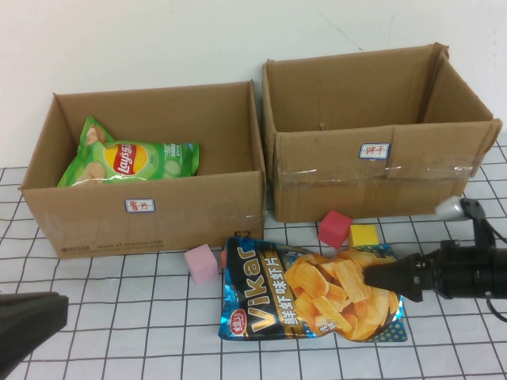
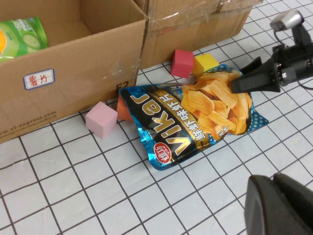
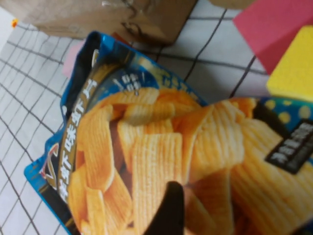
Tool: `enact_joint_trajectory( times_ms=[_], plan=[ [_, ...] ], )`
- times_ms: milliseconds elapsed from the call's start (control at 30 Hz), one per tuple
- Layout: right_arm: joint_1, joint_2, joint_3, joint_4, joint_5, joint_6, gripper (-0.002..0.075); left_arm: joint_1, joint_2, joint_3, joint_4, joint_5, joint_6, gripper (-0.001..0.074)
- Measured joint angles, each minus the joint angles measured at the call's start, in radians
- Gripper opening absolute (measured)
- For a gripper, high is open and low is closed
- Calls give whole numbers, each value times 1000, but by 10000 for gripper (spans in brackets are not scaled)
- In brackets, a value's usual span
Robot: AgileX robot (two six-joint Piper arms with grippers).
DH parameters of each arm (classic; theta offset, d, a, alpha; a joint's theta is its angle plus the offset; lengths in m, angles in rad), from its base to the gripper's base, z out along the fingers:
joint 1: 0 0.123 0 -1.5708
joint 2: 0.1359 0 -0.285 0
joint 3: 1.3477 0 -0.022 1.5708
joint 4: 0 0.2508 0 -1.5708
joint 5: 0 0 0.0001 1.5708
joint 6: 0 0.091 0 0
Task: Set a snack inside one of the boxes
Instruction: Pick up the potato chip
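A blue Vikar chip bag [image 1: 301,289] lies flat on the gridded table in front of the two cardboard boxes; it also shows in the left wrist view [image 2: 186,117] and fills the right wrist view [image 3: 146,147]. My right gripper [image 1: 368,277] is low over the bag's right part, open, with one finger [image 3: 166,208] on either side of the foil [image 2: 234,87]. The left box [image 1: 142,214] holds a green Lay's bag [image 1: 127,162]. The right box [image 1: 380,170] shows nothing inside. My left gripper [image 1: 55,305] is shut and empty at the front left [image 2: 279,183].
A pink cube [image 1: 201,263] sits left of the bag. A red cube [image 1: 334,228] and a yellow cube [image 1: 364,235] sit between the bag and the right box. Something orange [image 2: 122,107] peeks out behind the bag's top corner.
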Motion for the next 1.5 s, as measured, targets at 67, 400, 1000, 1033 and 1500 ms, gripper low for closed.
enact_joint_trajectory(
  times_ms=[67, 400, 1000, 1033, 1500],
  plan=[
    [9, 15, -10, 2, 7, 0, 687, 0, 0, 0, 0, 0, 0, 0],
    [78, 65, -57, 8, 17, 4, 305, 0, 0, 0, -4, 0, -2, 0],
    [80, 47, -57, -1, 241, 122, 10, 0, 0, 0, -16, -22, -27, 0],
    [80, 36, -57, -2, 241, 131, 10, 0, 0, 0, -16, -22, -27, 0],
    [84, -207, -79, -19, 255, 260, 9, 0, 0, 0, 68, -26, -35, -1]
  ],
)
